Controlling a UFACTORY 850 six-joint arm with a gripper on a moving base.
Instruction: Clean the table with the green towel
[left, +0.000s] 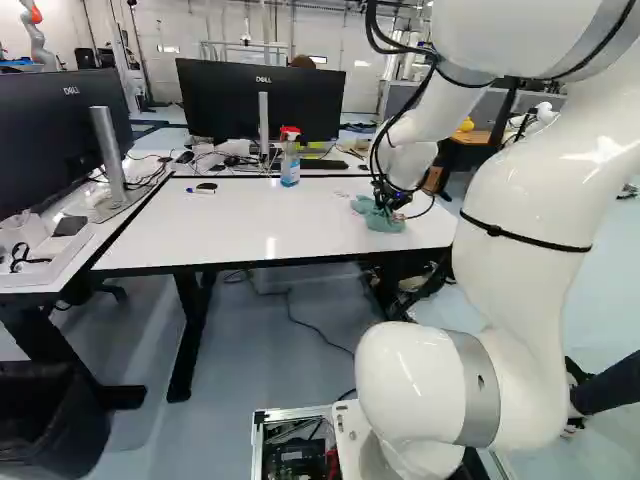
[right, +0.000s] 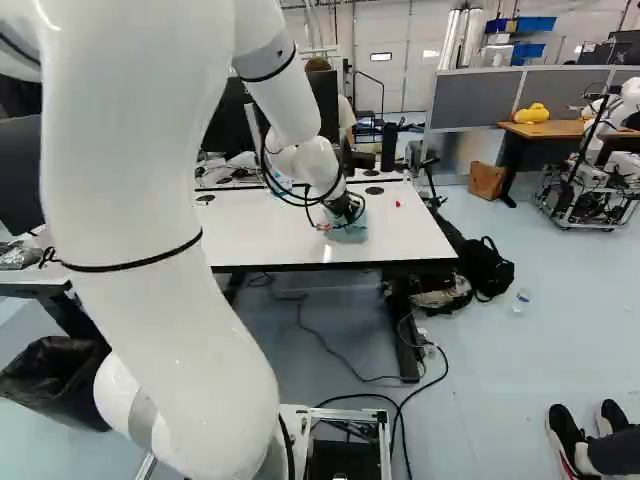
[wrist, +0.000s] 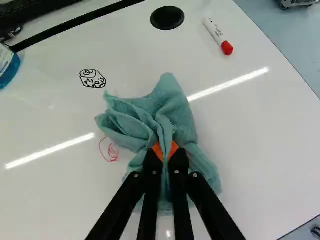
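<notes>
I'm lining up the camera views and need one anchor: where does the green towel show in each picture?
Left base view: the green towel lies right of the middle, near the right end of the white table.
Right base view: just right of the middle, on the table.
Wrist view: bunched between the fingers of the gripper and around them.
Shared landmark: the white table.

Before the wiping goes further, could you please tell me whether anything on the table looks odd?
Two pen drawings mark the white table: a black one, and a red one partly under the green towel. They look odd on an otherwise plain top. I see no spill or damage.
</notes>
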